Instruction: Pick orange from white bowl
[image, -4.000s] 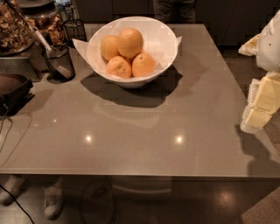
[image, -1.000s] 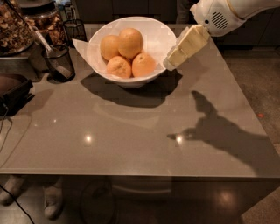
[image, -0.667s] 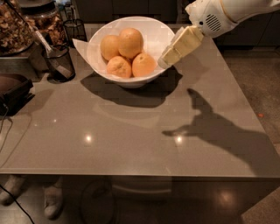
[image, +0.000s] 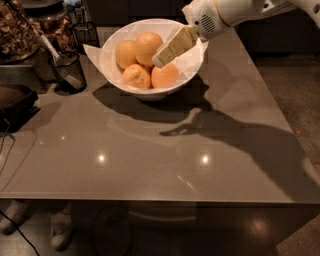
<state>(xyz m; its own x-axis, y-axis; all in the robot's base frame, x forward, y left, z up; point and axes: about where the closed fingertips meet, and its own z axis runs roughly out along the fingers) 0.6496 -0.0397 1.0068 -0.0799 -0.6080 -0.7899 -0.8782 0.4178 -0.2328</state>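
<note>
Gripper (image: 159, 61) over white bowl (image: 150, 92) (tip just beside the orange (image: 148, 46))

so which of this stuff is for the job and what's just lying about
for the job: orange, white bowl, my gripper above the bowl's right side
lying about: other fruits, black mesh cup, table

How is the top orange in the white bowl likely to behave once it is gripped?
The orange is round, so it may roll or slip from a loose pinch. It seems to rest against the other fruits in the white bowl, so lifting it could shift them. My gripper hangs over the bowl, its tip close beside the orange.
</note>
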